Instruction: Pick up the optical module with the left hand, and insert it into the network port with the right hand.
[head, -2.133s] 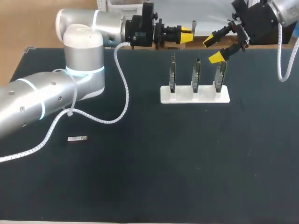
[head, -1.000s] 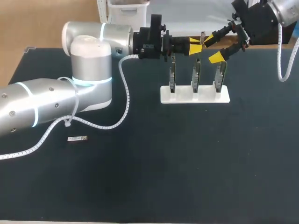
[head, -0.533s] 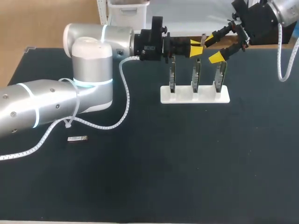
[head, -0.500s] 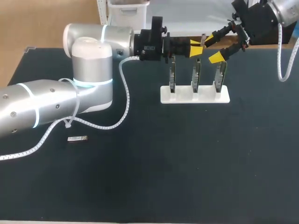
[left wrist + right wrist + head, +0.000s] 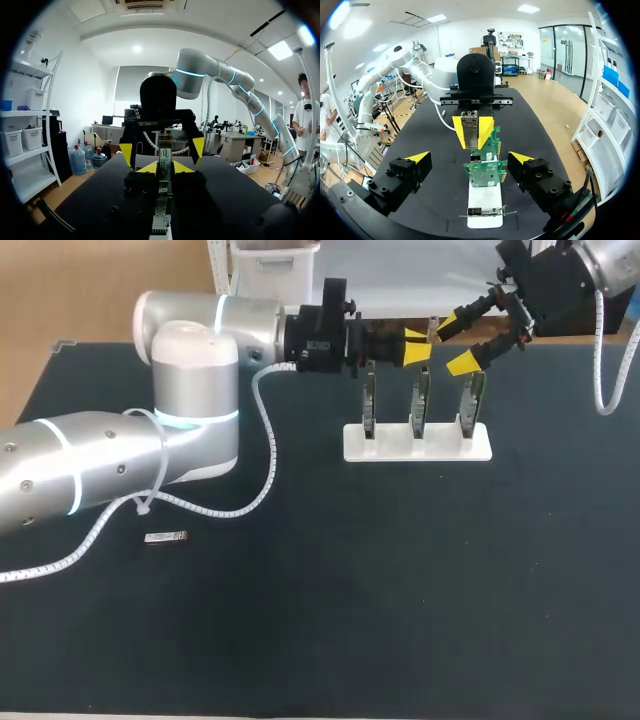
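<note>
Above rear of card rack (image 5: 417, 443): left gripper (image 5: 416, 345) clamped on module (image 5: 433, 326); right gripper (image 5: 464, 338) spread wide, facing module, no contact; handover step, by judgement; next: right closes squarely on module, left releases, then port alignment.

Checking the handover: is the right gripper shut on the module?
No, the right gripper stands wide open; the left gripper holds the module.

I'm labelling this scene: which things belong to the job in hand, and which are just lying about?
Job: optical module, held in left gripper; right gripper, open; three upright circuit boards in white stand.
Lying about: small metal module on the table.
</note>
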Robot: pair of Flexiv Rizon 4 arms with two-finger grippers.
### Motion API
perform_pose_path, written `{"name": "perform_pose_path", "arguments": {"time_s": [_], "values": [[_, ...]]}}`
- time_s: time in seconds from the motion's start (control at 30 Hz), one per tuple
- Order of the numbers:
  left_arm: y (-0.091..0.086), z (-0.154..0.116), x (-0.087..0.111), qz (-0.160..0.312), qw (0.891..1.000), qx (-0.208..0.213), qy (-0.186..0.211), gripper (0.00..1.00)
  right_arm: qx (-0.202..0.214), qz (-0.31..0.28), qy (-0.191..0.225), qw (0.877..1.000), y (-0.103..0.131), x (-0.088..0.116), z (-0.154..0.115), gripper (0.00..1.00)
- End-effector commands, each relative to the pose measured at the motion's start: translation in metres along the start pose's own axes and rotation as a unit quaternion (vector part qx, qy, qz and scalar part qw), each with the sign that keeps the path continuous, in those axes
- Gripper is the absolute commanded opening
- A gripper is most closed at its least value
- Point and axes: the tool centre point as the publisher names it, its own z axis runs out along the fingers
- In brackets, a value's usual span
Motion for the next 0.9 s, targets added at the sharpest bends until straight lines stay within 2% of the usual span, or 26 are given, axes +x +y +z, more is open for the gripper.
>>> {"name": "perform_pose_path", "arguments": {"time_s": [0.03, 0.9], "values": [[0.0001, -0.0003, 0.0026, 0.000, 1.000, 0.000, 0.000, 0.00, 0.002, -0.001, 0.000, 1.000, 0.0018, 0.0002, 0.0001, 1.00], [0.0007, 0.0001, 0.0044, -0.005, 1.000, -0.016, -0.001, 0.00, 0.002, -0.001, 0.000, 1.000, 0.0018, 0.0002, 0.0001, 1.00]]}}
